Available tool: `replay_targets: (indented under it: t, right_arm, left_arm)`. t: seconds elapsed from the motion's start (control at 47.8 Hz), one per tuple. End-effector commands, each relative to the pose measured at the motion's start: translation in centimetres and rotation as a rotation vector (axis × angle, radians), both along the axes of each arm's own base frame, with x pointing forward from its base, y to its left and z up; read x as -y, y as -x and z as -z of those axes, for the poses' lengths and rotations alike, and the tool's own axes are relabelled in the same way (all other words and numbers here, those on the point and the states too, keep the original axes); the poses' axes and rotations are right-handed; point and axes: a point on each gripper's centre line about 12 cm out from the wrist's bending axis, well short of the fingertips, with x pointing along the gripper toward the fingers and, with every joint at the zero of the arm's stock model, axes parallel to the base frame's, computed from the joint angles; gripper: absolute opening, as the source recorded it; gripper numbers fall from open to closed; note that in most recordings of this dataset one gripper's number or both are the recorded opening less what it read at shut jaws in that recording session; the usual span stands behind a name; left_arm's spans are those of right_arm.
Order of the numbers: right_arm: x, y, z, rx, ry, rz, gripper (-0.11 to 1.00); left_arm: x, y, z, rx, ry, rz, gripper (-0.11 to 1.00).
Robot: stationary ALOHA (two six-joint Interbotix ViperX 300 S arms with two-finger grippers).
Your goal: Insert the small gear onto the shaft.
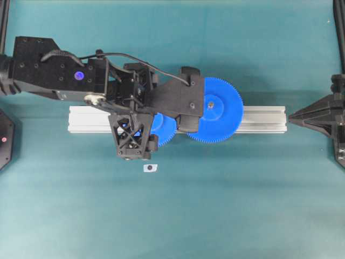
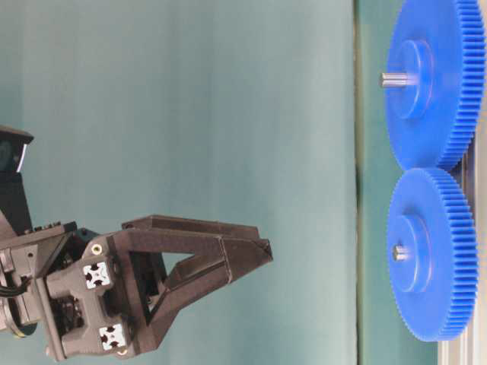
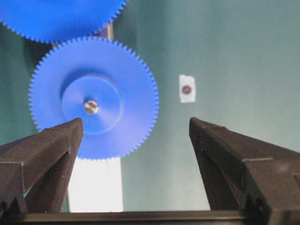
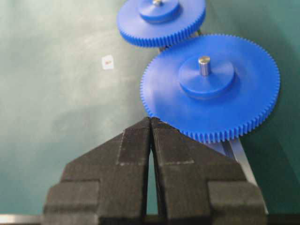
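Small gear (image 3: 93, 98) on bar, left gripper (image 3: 136, 129) agape above

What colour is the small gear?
Bright blue. The small gear shows best in the left wrist view.

A teal table (image 1: 248, 216) carries a grooved silver bar (image 1: 264, 118) lying left to right, two blue gears sitting on top of it (their teeth meshing), and, just in front of the bar, a tiny white tag alone on the cloth.
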Motion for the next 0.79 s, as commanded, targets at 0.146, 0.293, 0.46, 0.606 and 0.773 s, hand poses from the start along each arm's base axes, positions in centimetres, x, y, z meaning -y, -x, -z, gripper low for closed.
replay_targets:
  t: [0.146,0.293,0.46,0.606,0.773]
  right_arm:
    - [0.0,-0.2,-0.3,0.01,-0.008,0.005,0.07]
    - [0.0,-0.1,-0.2,0.007,-0.01,0.005,0.07]
    - [0.0,-0.2,-0.3,0.013,-0.013,0.006,0.07]
    - [0.0,-0.1,-0.3,0.014,-0.011,0.005,0.07]
    - [0.0,-0.1,-0.2,0.013,-0.011,0.005,0.07]
  left_arm:
    - [0.7,0.2,-0.8,0.025,0.009,0.0,0.87]
    - [1.0,0.3,-0.7,0.02,0.012,-0.002,0.87]
    - [1.0,0.3,-0.3,0.011,0.016,-0.014,0.86]
    - [1.1,0.3,0.3,0.002,0.016,-0.009,0.87]
    - [1.1,0.1,0.3,0.003,0.015,-0.009,0.87]
